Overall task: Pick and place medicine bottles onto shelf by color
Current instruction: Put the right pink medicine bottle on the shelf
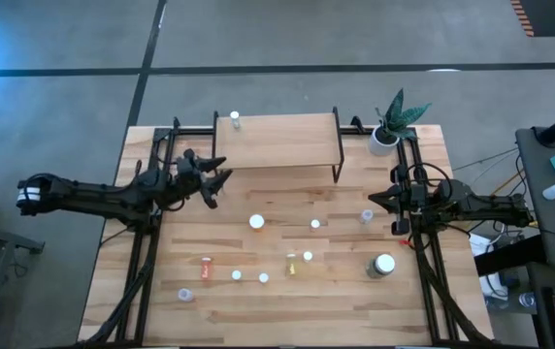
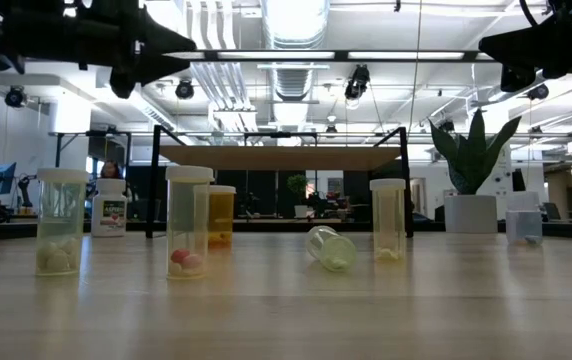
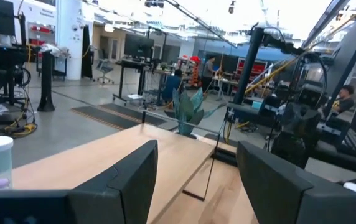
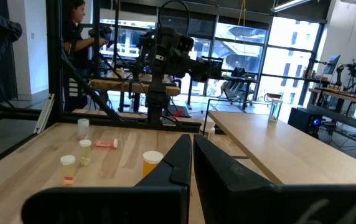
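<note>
Pale wood makes up the shelf (image 1: 282,141), which stands at the upper centre of the high view, and so far only one clear bottle (image 1: 235,119) sits on it, at its upper left corner. The remaining medicine bottles are scattered over the surface (image 1: 423,291) below: a white-capped orange bottle (image 1: 256,222) just left of centre, a pink bottle lying on its side (image 1: 207,263) toward the lower left, a larger white-lidded bottle (image 1: 384,264) at the lower right, and several small clear ones between them.

The left claw (image 1: 214,174) hovers released and empty, raised off the surface just left of the shelf's left legs. The right claw (image 1: 375,197) waits clenched on nothing at the right edge, below the potted plant (image 1: 390,126).

By my judgement most of the sorting is yet to be done, and the risks come from crowding. A claw reaching for one bottle in the lower cluster could topple its neighbours, since several stand near each other. The tipped bottles may roll when touched. The left claw is also close to the shelf's black legs, so a careless swing could nudge the shelf and shake off the bottle already placed.
</note>
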You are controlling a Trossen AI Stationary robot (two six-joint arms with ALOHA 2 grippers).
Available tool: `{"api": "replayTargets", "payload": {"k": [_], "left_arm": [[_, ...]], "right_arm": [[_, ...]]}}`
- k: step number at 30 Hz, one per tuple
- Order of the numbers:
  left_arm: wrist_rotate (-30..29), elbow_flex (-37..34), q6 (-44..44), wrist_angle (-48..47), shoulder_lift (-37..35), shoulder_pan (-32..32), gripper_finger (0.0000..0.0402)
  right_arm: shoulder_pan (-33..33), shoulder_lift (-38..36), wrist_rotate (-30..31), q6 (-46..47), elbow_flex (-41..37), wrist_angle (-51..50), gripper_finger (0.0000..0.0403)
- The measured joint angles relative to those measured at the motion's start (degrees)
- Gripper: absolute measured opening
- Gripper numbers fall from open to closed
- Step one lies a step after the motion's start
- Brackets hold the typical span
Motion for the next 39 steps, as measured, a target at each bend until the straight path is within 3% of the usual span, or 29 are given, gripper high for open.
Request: {"api": "replayTargets", "payload": {"k": [39], "left_arm": [[4.0, 0.0, -1.4, 0.0, 0.4, 0.0, 0.0203]], "right_arm": [[0.0, 0.0, 0.0, 0.0, 0.0, 0.0, 0.0009]]}}
